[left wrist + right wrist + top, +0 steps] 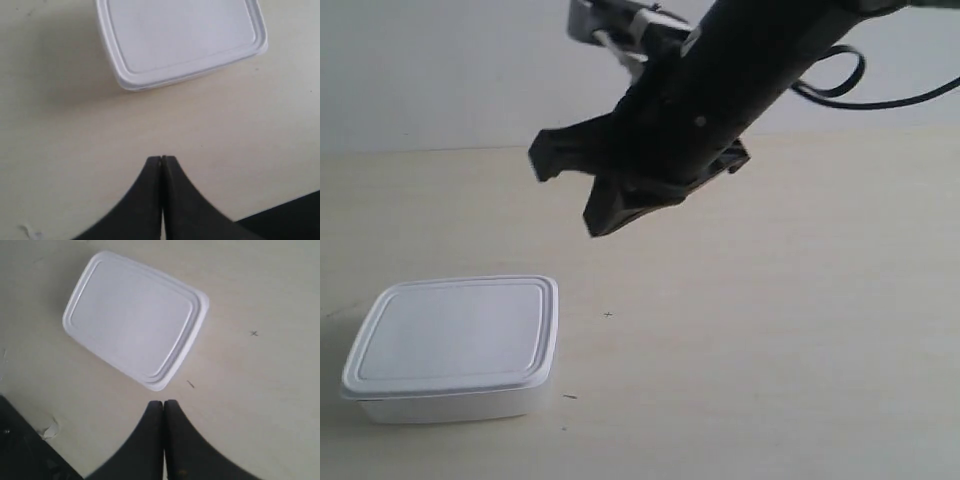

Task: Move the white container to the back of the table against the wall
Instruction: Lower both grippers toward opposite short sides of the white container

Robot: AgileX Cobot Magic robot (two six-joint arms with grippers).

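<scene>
The white container (455, 345) sits lidded and flat on the cream table (770, 330) near its front, at the exterior view's left, far from the pale wall (420, 70). A black arm (720, 90) reaches in from that view's upper right. Its end hangs in the air above and to the right of the box. In the left wrist view my left gripper (161, 159) is shut and empty, a stretch of bare table away from the container (185, 35). My right gripper (163, 402) is also shut and empty, its tips just short of a corner of the container (132, 317).
A black cable (840, 85) loops behind the arm near the wall. Small dark marks dot the table, one a tiny cross (608, 315) (254, 333). A dark shape fills a corner of each wrist view (20, 450) (290, 220).
</scene>
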